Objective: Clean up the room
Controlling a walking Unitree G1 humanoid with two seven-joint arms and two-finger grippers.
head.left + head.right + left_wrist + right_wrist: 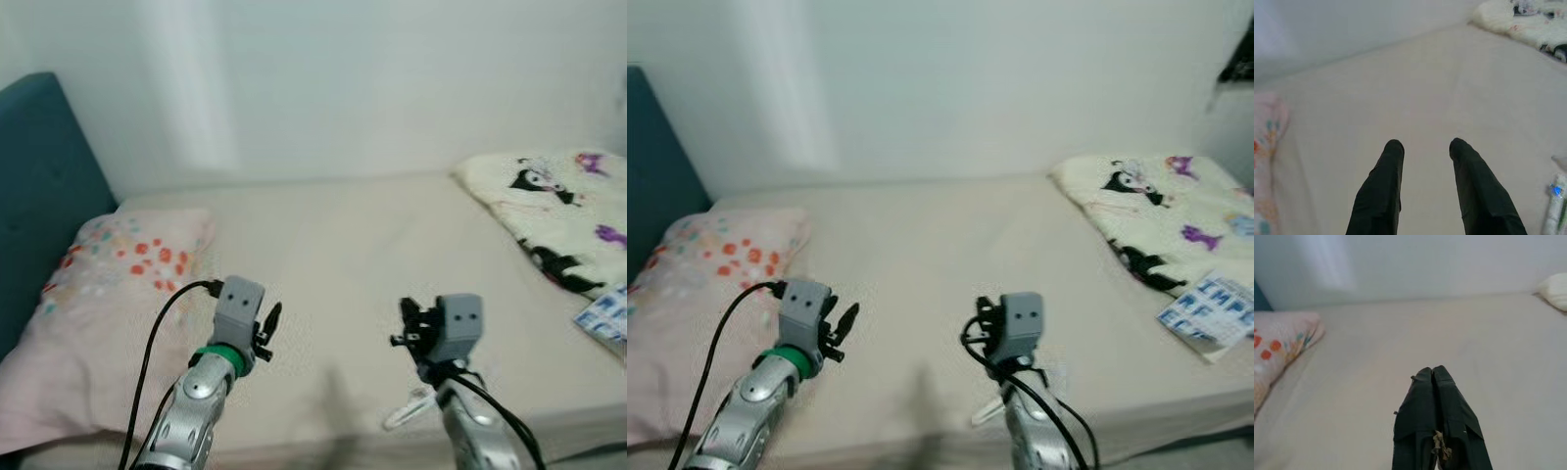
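Two silver robot arms reach out over the near edge of a bed. The left gripper (1422,147) hovers above the beige sheet with its two black fingers (1378,191) spread apart, holding nothing. The right gripper (1432,372) hovers beside it, nearer the middle of the near edge, its fingers pressed together and empty. The bed (343,255) carries a plain beige sheet and runs along a white wall (343,78). At the bed's left end a pale pink pillow (108,304) with orange and red flowers lies against a teal headboard (39,186). At the right end lies a cream blanket (558,215) printed with black and purple cartoon figures. Just beside it, near the front right corner, lies a blue-and-white printed book (1210,308).
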